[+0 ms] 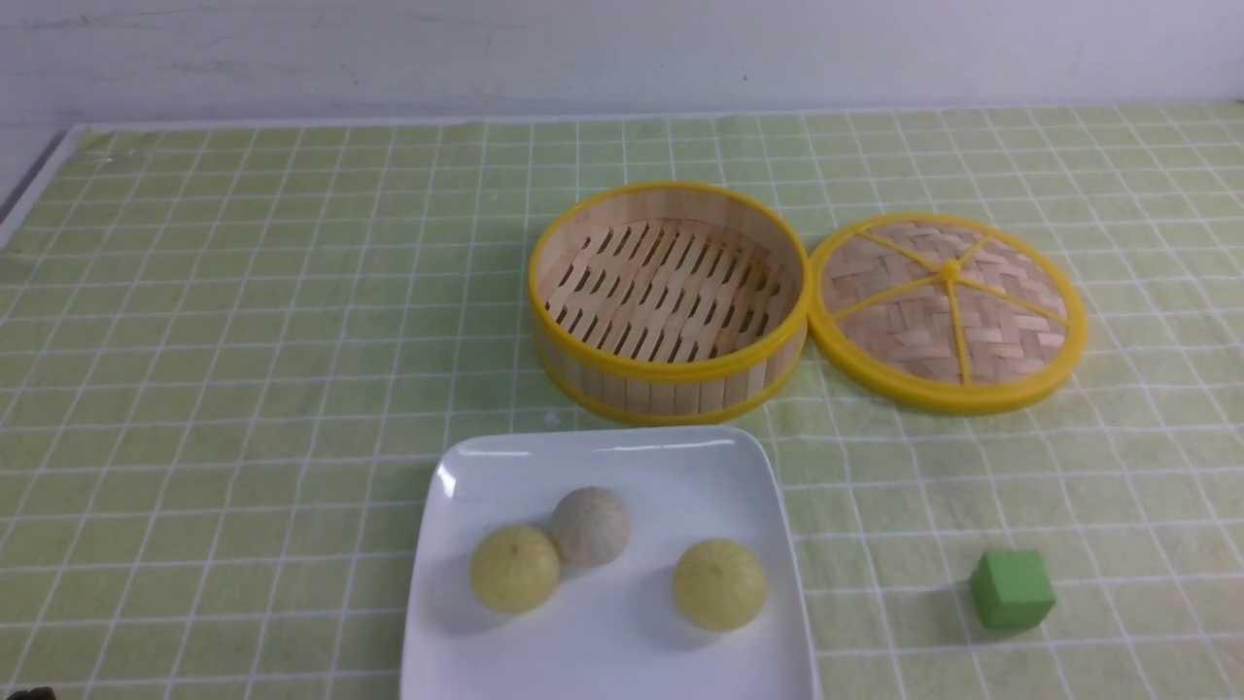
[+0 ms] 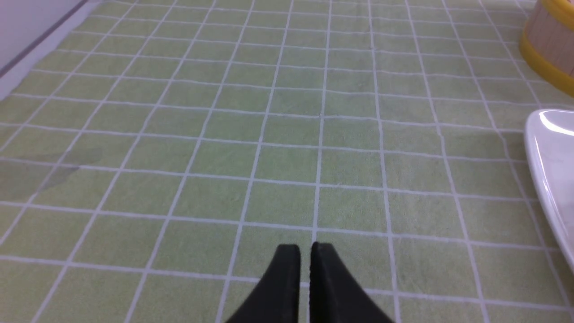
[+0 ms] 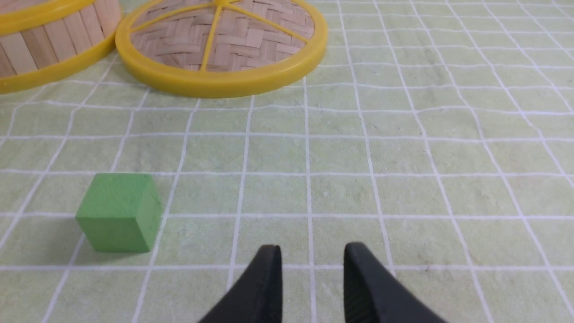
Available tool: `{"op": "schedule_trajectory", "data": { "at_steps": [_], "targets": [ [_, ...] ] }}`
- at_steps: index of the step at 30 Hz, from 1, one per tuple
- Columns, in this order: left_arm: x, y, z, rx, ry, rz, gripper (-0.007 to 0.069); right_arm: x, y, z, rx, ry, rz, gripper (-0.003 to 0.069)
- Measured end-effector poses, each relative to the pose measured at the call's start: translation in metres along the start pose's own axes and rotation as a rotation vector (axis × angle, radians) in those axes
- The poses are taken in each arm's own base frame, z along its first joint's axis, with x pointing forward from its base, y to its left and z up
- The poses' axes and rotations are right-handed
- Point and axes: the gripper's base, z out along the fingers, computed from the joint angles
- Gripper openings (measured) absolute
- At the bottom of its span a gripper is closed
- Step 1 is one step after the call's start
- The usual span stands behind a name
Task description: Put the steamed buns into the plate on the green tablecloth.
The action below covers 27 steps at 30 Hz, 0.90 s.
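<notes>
Three steamed buns lie on the white square plate (image 1: 457, 622) at the front centre of the green tablecloth (image 1: 243, 340): a pale yellow bun (image 1: 515, 569), an off-white greyish bun (image 1: 591, 526) touching it, and another pale yellow bun (image 1: 719, 584) apart to the right. Neither gripper shows in the front view. In the left wrist view my left gripper (image 2: 305, 246) is shut and empty above bare cloth, with the plate's edge (image 2: 549, 166) off to one side. In the right wrist view my right gripper (image 3: 313, 247) is open and empty above bare cloth.
The round bamboo steamer basket (image 1: 669, 389) stands empty behind the plate, its woven lid (image 1: 948, 311) lying beside it on the right. A green cube (image 1: 1012, 588) sits right of the plate; it also shows near my right gripper (image 3: 119, 211).
</notes>
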Motion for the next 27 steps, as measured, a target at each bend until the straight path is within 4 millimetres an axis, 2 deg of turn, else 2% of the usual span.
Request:
{"op": "schedule_trajectory", "data": {
  "at_steps": [27],
  "targets": [
    [-0.0001,0.0004,0.0000,-0.005,-0.001,0.011,0.0071,0.0000,0.0000,0.0000,0.000,0.000,0.000,0.0239]
  ]
}}
